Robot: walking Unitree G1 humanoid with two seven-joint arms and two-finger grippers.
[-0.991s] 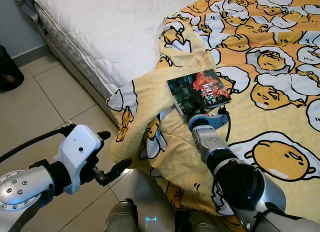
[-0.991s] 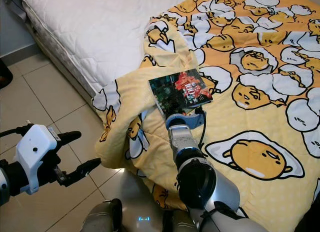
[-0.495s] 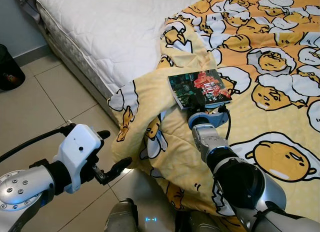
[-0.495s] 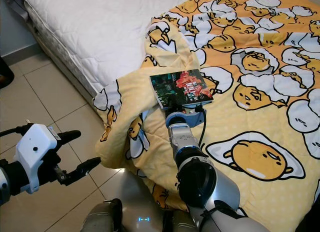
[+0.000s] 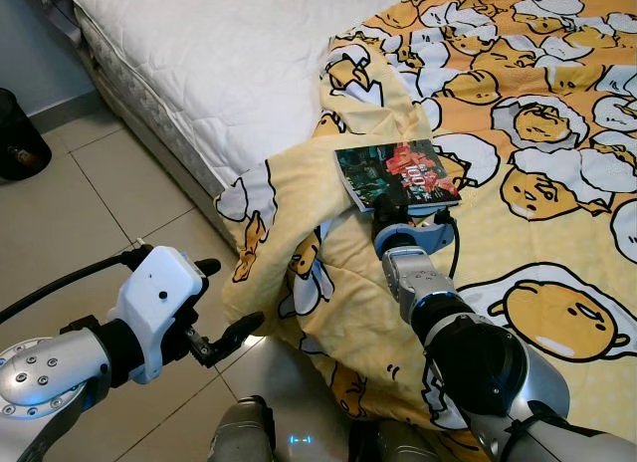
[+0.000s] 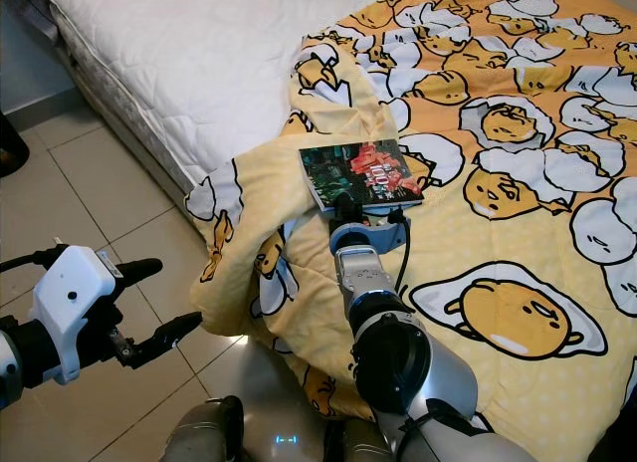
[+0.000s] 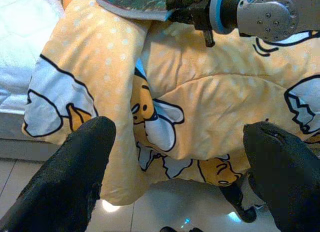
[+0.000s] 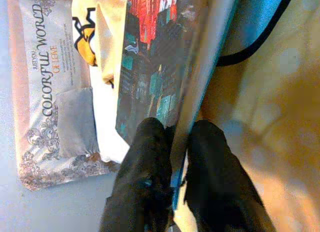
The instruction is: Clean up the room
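Book [image 5: 398, 174] has tipped flatter over the last second; its near edge sat lower and the cover was more tilted toward the camera then, now it's held closer to level. Camera shifted a touch too.

Right end effector [image 8: 172, 157] is clamped on the book's near edge, one finger [image 8: 145, 157] on the cover side, the other under it. Right arm [image 5: 428, 293] stretches forward from bottom centre-right over the blanket [image 5: 537, 213].

Book: dark cover with red and teal artwork, held just above the yellow egg-print blanket near the bed's left edge. Can't tell if its far edge touches the blanket.

Blanket covers the right part of the bed; a bunched fold of it hangs over the bed's near-left edge down toward the floor [image 5: 119, 203]. Far left part of the bed is bare white mattress [image 5: 219, 54].

Left end effector [image 5: 224, 303] is open, fingers spread wide, holding nothing. It hovers over the tiled floor, left of the hanging fold and apart from it. Left wrist view looks between the two fingers [image 7: 65, 177] at the hanging fold, with the book and right wrist beyond.

Dark round object [image 5: 18, 138] sits on the floor at far left, partly cut off.
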